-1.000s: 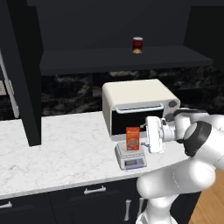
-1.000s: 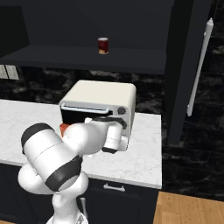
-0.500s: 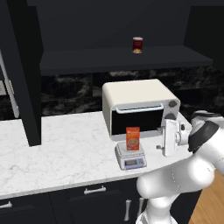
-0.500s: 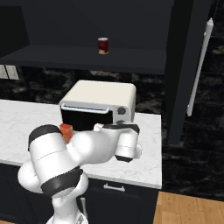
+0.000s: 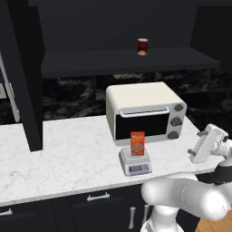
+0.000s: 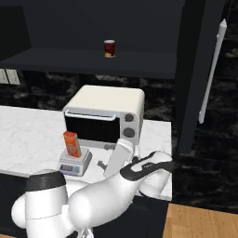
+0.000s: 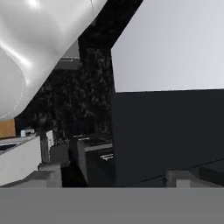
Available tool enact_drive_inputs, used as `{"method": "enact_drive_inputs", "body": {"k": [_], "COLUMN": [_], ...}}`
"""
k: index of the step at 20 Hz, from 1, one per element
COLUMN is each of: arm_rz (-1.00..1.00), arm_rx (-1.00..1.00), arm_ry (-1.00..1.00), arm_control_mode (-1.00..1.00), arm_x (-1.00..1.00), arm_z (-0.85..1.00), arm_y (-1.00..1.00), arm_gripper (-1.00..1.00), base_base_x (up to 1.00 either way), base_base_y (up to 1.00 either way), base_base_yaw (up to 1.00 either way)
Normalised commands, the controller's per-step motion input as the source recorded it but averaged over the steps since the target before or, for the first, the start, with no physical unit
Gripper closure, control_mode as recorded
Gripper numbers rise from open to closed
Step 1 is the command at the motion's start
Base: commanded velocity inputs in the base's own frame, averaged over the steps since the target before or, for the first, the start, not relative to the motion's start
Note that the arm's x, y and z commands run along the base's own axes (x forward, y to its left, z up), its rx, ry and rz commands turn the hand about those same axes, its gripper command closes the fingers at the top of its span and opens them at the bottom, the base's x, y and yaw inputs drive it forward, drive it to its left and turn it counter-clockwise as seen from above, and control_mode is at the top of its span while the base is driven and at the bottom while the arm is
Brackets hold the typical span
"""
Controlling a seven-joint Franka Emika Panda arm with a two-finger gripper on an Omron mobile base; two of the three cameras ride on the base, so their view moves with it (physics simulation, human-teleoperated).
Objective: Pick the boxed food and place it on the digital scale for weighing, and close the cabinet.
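While the boxed food (image 5: pixel 137 142) stands on the digital scale (image 5: pixel 135 162), gripper (image 5: pixel 194 152) well right, wide open, empty.

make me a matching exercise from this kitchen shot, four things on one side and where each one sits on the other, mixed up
Things:
1. boxed food
2. digital scale
3. dark red can
4. toaster oven

Places:
A. on the shelf of the open black cabinet
B. on the white marble counter, in front of the toaster oven
C. upright on top of the digital scale
D. on the counter, against the dark backsplash, behind the scale

Pairs: 1-C, 2-B, 3-A, 4-D
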Motion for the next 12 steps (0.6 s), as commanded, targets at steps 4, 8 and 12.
{"method": "enact_drive_inputs", "body": {"k": [4,8,12], "arm_rz": [0.0,0.0,0.0], "arm_rx": [0.5,0.39,0.39], "arm_ry": [-0.37,-0.07,0.18], "arm_control_mode": [-1.0,-1.0,-1.0], "arm_x": [-0.91,-0.7,-0.54], "arm_z": [0.66,0.89,0.95], "arm_y": [-0.99,-0.98,-0.99], "arm_gripper": [-1.0,-1.0,-1.0], "base_base_x": [0.0,0.0,0.0], "base_base_y": [0.0,0.0,0.0], "base_base_yaw": [0.0,0.0,0.0]}}
